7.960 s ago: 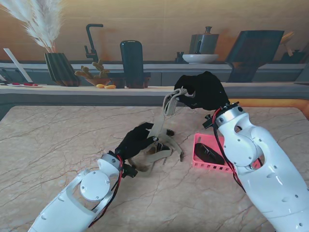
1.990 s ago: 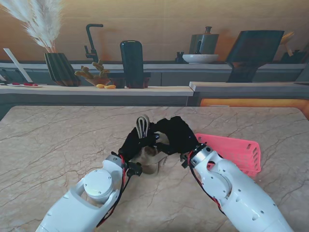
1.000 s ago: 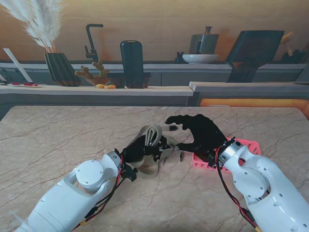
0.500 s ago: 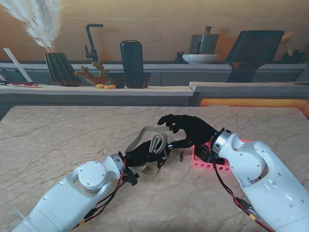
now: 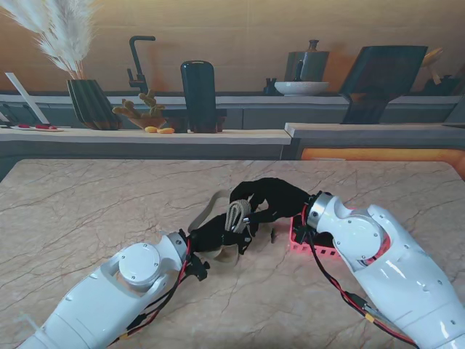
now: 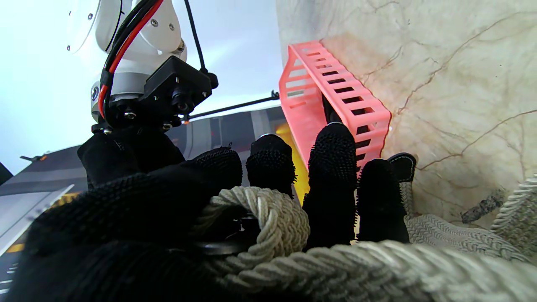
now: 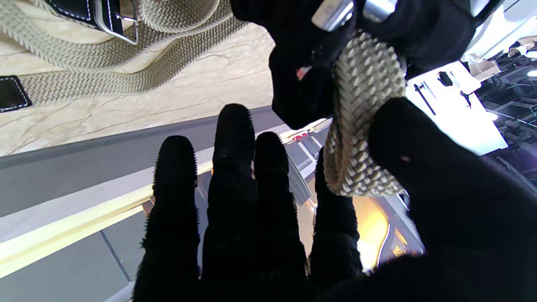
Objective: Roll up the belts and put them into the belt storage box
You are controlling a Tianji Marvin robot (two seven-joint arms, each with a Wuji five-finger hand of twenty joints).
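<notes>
Left hand point(image 5: 218, 234): held belt point(image 5: 237, 216) coil, frame centre.
Right hand point(image 5: 265, 198): fingers spread, thumb against coil.
Risk: coil might unwind during handover to box point(image 5: 299, 240).

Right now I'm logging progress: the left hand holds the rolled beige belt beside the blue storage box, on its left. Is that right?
Only the colour is wrong. The storage box is pink, as the stand view and the left wrist view show. The rest holds: the left hand grips the rolled beige belt to the box's left.

Left robot hand point(image 5: 218, 233) curled shut, right robot hand point(image 5: 269, 198) – fingers extended – seemingly touching it
</notes>
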